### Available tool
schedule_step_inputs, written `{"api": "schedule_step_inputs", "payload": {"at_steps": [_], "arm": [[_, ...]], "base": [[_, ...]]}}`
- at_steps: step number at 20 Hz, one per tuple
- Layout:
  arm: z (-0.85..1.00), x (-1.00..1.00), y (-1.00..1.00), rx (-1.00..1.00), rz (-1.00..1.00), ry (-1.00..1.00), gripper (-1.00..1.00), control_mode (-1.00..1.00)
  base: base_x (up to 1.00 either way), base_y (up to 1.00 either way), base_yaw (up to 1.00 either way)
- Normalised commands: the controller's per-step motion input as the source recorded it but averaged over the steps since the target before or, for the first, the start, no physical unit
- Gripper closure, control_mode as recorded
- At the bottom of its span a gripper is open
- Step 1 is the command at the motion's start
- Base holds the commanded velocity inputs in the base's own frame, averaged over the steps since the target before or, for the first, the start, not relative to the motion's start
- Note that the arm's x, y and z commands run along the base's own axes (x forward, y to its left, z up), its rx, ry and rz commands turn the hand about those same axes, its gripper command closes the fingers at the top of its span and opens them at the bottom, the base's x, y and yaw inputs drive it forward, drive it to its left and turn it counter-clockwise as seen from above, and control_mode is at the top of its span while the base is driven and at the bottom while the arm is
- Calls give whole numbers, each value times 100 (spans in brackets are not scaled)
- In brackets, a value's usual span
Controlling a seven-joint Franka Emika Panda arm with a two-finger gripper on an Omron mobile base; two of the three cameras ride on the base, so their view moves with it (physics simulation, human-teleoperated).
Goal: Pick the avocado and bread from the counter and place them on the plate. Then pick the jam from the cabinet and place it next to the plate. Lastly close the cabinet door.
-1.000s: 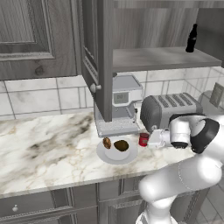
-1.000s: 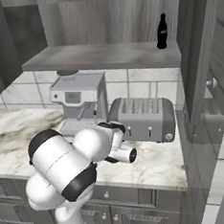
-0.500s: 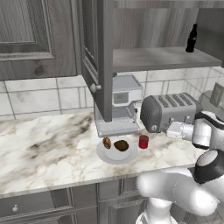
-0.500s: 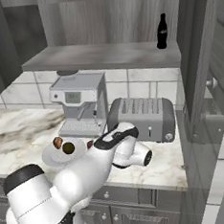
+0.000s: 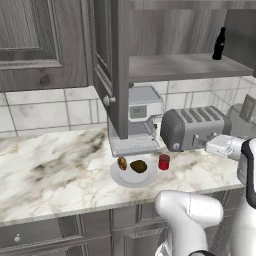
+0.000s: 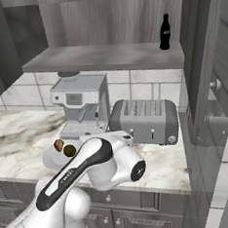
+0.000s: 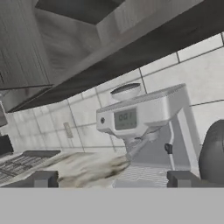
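The pale plate [image 5: 122, 179] lies on the marble counter [image 5: 50, 170] in front of the coffee machine. On it are the reddish bread [image 5: 122, 163] and the dark avocado [image 5: 138, 166]. The red jam [image 5: 164, 161] stands upright on the counter just right of the plate's rim, with nothing holding it. Above, the cabinet [image 5: 175, 66] has its door [image 5: 117, 65] swung out edge-on. My gripper [image 7: 113, 180] is open, its dark fingertips [image 7: 43, 178] wide apart with nothing between them, facing the coffee machine. My white hand [image 5: 218, 145] hovers by the toaster's right end, well clear of the jam.
A silver toaster [image 5: 195, 129] and a grey coffee machine [image 5: 141, 120] stand against the tiled wall. A tall black bottle [image 5: 218, 44] sits on the cabinet shelf at the right. My own arm [image 6: 87, 172] hides much of the plate in the right base view, where bread [image 6: 58, 145] and avocado [image 6: 69, 150] peek out.
The gripper opened and let go of the jam, which now stands beside the plate. The arm then swung away to the right, past the toaster.
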Motion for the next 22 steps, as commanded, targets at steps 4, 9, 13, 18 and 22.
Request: {"api": "schedule_step_inputs", "payload": {"at_steps": [4,9,13,18,22], "arm": [[56,-100,58,0,-16,-4,-100,-100],[78,-100,84,0,-15,-7,-100,-100],[88,-100,100,0,-12,-8,-100,-100],[100,-100,86,0,-8,-7,-100,-100],[84,-100,83,-1,-6,-10,-100,-100]], "base": [[0,0,0],[0,0,0],[0,0,0],[0,0,0],[0,0,0]]}}
